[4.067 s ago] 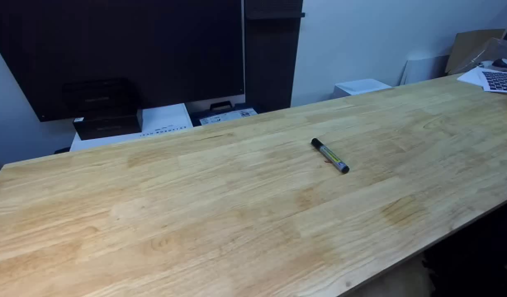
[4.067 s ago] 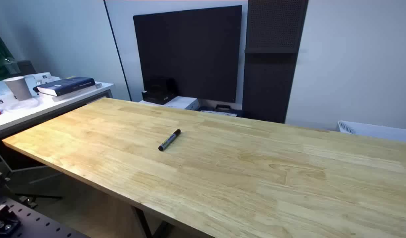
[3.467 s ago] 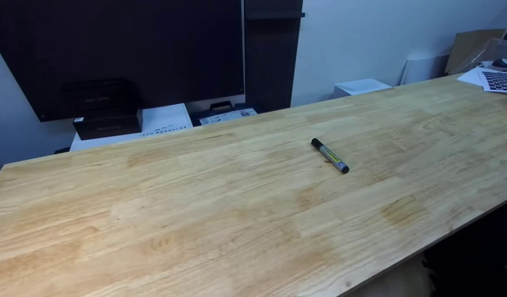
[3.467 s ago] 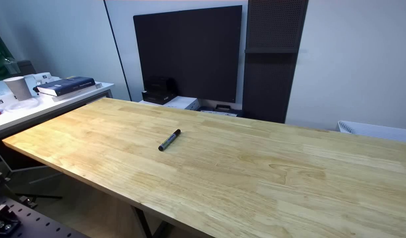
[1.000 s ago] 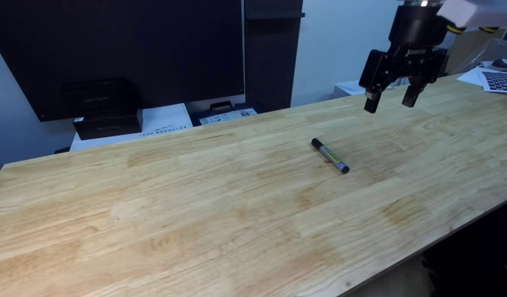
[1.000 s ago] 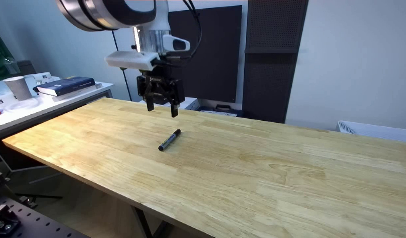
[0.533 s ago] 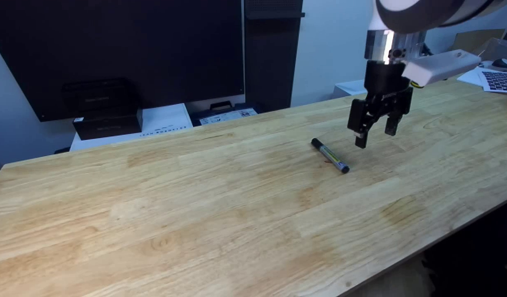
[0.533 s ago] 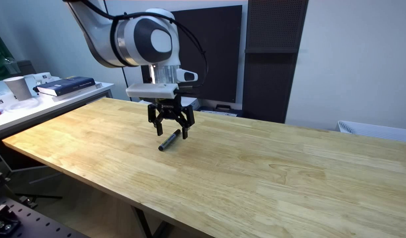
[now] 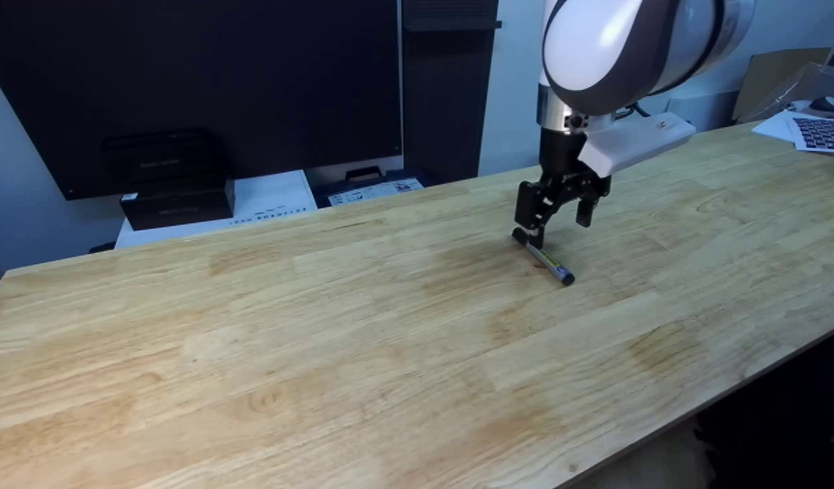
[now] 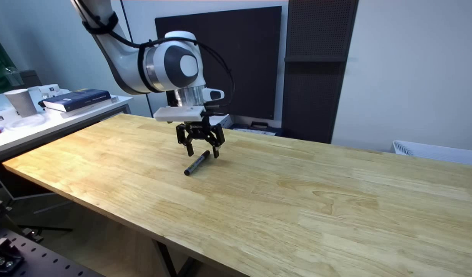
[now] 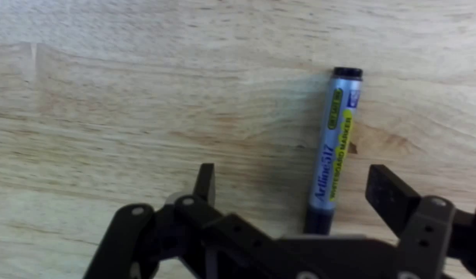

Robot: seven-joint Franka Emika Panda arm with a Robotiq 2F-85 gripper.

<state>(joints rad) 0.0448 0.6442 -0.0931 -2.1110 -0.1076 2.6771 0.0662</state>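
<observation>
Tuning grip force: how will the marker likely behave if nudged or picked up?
The marker looks apt to roll if nudged: it appears round and lies on its side on the flat table. It is probably stiff, being straight from end to end. Its smooth-looking, silvery body may slip a little.

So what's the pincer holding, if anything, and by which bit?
Nothing. The pincer is open, and the marker lies on the table, ungripped.

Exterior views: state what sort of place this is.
Probably a robotics lab, judging by the robot arm over the wooden table, the perforated plate nearby and the checkered sheet.
</observation>
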